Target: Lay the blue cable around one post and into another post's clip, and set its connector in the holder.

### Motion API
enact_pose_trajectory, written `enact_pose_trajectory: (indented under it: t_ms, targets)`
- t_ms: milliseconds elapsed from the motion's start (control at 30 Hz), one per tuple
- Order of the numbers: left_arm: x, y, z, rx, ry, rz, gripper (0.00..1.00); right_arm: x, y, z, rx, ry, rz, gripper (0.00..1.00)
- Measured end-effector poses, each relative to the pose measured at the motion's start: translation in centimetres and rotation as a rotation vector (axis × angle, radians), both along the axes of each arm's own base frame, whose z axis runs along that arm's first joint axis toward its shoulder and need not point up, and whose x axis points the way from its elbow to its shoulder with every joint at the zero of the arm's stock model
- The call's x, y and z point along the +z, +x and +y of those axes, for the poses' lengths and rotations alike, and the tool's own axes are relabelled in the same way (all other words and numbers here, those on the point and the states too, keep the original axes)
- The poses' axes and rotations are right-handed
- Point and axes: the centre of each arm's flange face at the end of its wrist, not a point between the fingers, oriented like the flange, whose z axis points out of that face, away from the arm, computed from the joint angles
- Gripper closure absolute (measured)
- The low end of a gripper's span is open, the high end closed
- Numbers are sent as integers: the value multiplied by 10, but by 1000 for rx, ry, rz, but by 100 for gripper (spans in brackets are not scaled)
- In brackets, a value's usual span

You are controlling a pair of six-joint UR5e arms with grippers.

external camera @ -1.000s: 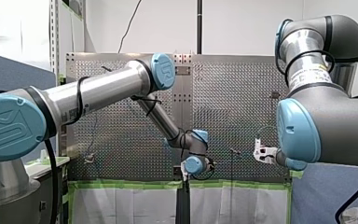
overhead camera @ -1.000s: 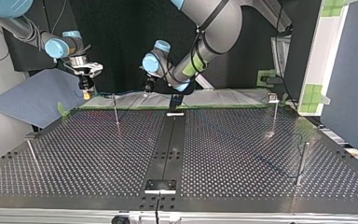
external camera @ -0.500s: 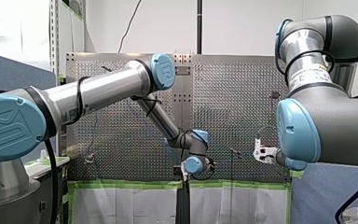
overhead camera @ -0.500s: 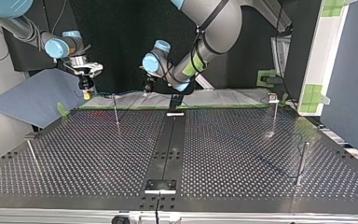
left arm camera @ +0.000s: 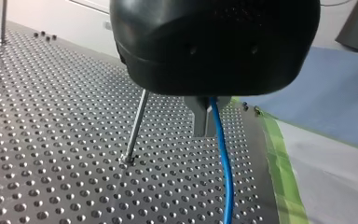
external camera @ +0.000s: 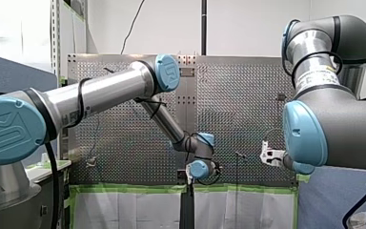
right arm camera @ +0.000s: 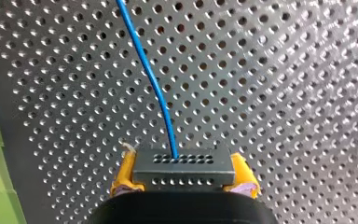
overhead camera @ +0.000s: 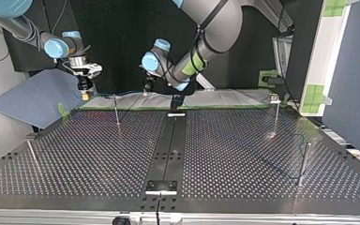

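In the left wrist view my left gripper (left arm camera: 206, 133) has its metal fingers shut on the thin blue cable (left arm camera: 224, 182), which hangs down to the perforated table beside a slim post (left arm camera: 135, 126). My right gripper (right arm camera: 184, 173) is shut, its yellow pads clamping the grey connector (right arm camera: 184, 165); the blue cable (right arm camera: 151, 88) runs out of it ahead over the table. In the top view my right gripper (overhead camera: 85, 91) hovers at the far left edge, my left gripper (overhead camera: 147, 88) near the far middle, and the cable (overhead camera: 122, 92) spans faintly between them above a post (overhead camera: 116, 110).
More posts stand on the table: one with a clip (overhead camera: 275, 101) at the top view's far right, one near right (overhead camera: 303, 161), one near left (overhead camera: 32, 157). Pale brackets (overhead camera: 161, 186) (overhead camera: 176, 114) sit on the dark centre strip. Green tape (left arm camera: 279, 172) edges the table.
My left arm's wrist has shifted slightly toward the top view's left, and my right gripper has edged the same way. The cable stays held at both ends.
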Motion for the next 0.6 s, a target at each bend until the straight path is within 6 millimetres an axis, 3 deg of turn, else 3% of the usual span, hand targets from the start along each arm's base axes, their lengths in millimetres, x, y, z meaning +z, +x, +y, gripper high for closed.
enact_pose_trajectory:
  t_ms: [600]
  targets:
    - [14,-23,-28,41,53,-76,100,8,-6,-12,41,-14,-109,100]
